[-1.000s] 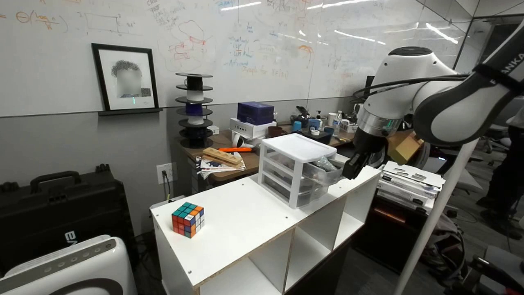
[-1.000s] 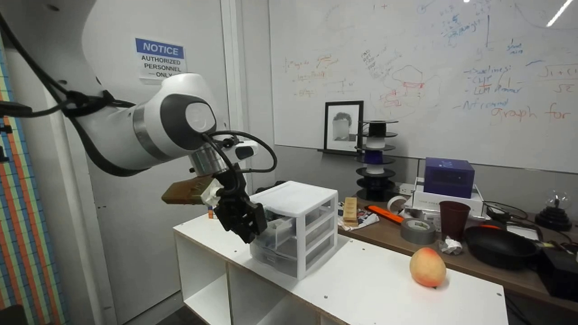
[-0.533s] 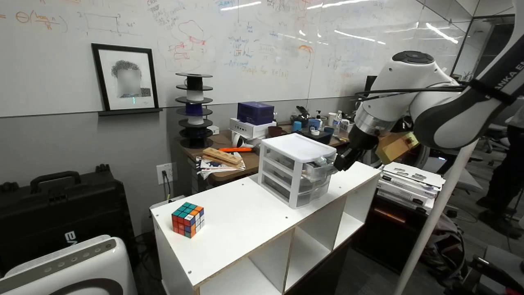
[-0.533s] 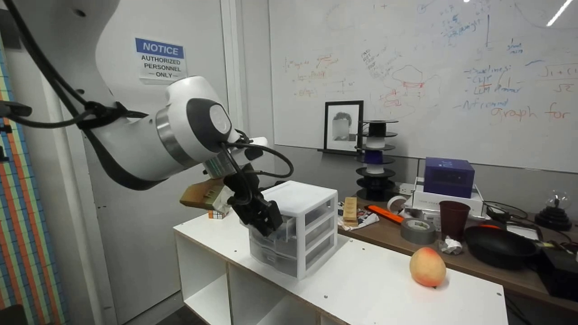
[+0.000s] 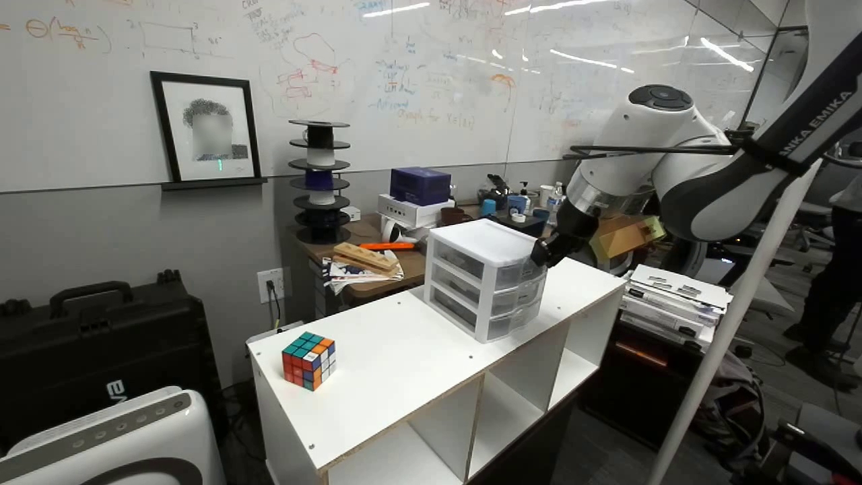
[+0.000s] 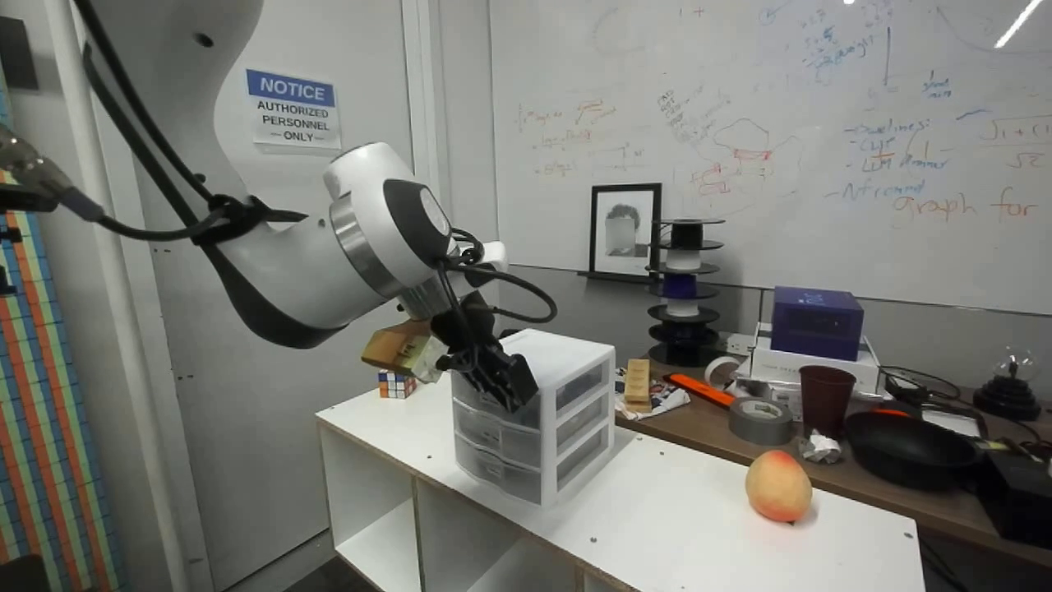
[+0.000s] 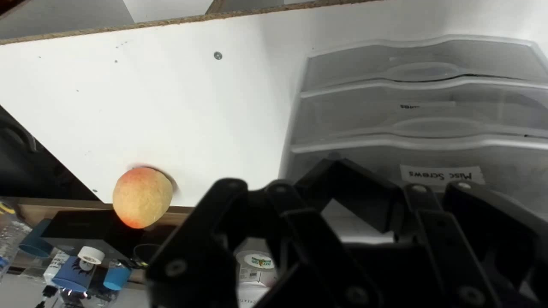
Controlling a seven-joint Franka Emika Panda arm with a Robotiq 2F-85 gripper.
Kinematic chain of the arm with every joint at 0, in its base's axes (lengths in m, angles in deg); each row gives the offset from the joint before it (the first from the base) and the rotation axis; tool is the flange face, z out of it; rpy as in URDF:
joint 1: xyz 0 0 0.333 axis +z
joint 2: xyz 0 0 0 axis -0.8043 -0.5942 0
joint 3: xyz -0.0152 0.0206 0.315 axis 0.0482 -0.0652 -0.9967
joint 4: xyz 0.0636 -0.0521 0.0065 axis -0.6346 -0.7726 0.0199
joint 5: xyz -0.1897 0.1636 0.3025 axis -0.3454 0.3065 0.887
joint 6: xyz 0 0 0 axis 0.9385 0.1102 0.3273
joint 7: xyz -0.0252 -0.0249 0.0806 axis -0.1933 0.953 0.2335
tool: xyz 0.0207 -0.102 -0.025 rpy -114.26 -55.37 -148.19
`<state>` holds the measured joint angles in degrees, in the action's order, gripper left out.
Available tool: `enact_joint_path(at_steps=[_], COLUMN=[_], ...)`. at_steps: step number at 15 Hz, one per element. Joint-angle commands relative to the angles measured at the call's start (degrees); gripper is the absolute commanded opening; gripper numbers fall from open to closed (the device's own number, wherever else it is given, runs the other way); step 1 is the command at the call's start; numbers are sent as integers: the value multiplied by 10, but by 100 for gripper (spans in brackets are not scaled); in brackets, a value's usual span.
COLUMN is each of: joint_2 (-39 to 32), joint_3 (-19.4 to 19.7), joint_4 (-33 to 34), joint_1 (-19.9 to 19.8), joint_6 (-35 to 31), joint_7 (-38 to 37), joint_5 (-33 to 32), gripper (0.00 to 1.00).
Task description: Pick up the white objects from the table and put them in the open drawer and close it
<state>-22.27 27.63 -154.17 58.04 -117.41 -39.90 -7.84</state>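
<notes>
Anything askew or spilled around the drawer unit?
Nothing stands out. The drawer unit stands upright and its drawers look shut, though the gripper partly hides the top drawer; I see no spill on the table.

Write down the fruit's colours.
The fruit is yellow-orange with red patches; clearest in the wrist view.

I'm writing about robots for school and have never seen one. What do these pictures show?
A robot arm ending in a black gripper, the part that grasps. Two pictures look on from outside, from different spots; the third is taken at the arm's wrist, and things appear upside down there. On the white table stand a drawer unit, a multicoloured puzzle cube and a peach-like fruit. The gripper is at the front of the top drawer. It looks shut on the drawer's front edge.
</notes>
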Motion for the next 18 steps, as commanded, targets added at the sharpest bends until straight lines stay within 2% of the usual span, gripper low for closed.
enact_joint_path(at_steps=[1, 4, 8, 11, 14, 16, 18], joint_2=[-42, -28, 32, 75, 118, 148, 176], joint_3=[24, 22, -16, -54, -99, -108, -115], joint_4=[58, 38, -31, -62, -79, -76, -63], joint_1=[25, 27, 12, 0, -13, -5, -3], joint_6=[-24, -18, 49, 95, 152, 202, 253], joint_7=[-61, -72, -28, 14, 96, 160, 201], joint_5=[-34, -41, 27, 108, 231, 306, 347], gripper=[7, 7, 9, 9, 8, 7, 7])
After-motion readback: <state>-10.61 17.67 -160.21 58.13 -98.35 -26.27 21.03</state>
